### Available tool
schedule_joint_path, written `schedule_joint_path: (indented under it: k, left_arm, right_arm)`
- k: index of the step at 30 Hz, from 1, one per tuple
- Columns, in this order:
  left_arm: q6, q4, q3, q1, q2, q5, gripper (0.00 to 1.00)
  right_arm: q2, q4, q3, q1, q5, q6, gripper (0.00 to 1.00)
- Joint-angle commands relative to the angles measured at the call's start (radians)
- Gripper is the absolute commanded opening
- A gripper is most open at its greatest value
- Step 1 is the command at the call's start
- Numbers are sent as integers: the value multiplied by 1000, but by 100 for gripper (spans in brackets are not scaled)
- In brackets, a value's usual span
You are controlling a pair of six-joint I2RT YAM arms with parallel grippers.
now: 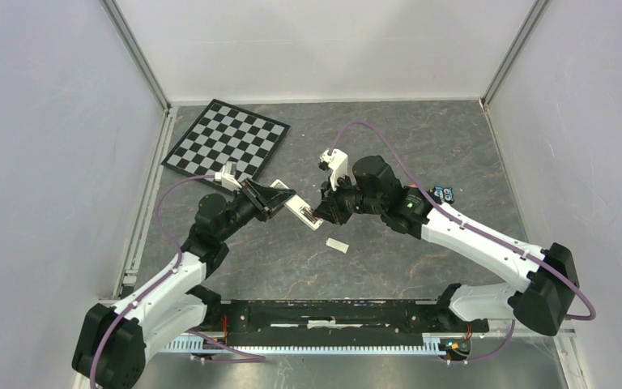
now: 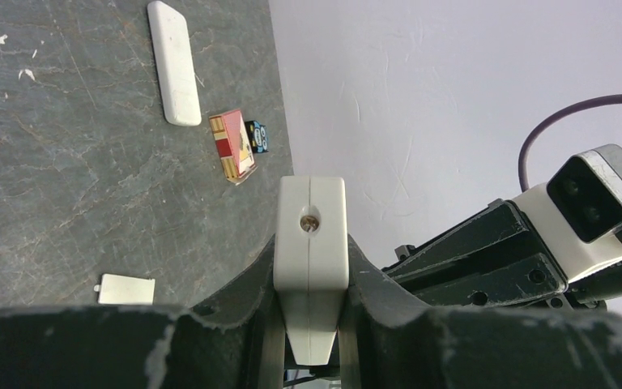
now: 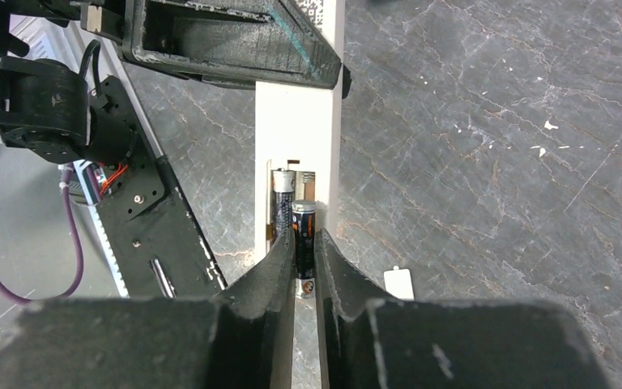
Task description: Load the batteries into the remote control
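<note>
Remote control (image 1: 302,212), clamped by your left gripper (image 1: 279,198), bares its compartment (image 3: 290,174) so your right gripper (image 3: 304,243) can seat its pinched battery (image 3: 304,220).

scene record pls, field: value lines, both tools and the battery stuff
left tool: clamped on remote control
right tool: closed on second battery, over the compartment
first battery: lying in the compartment
battery cover: off, on the table
checkerboard: far left of the table

Smooth white plastic remote control (image 3: 297,121)
</note>
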Motion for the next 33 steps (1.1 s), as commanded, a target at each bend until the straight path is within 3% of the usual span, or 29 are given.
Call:
schedule_joint_path:
  k: [1, 16, 24, 33]
  left_arm:
    - [-69, 95, -8, 7, -12, 34, 2]
    - [-90, 130, -21, 8, 6, 21, 2]
    - [-95, 132, -27, 7, 4, 22, 2]
    - [-113, 121, -52, 8, -23, 17, 2]
  right_arm:
    - [15, 7, 44, 7, 9, -24, 17]
    - [29, 25, 36, 12, -49, -23, 21]
    - [24, 38, 34, 12, 12, 8, 22]
    - [-51, 124, 24, 11, 87, 71, 36]
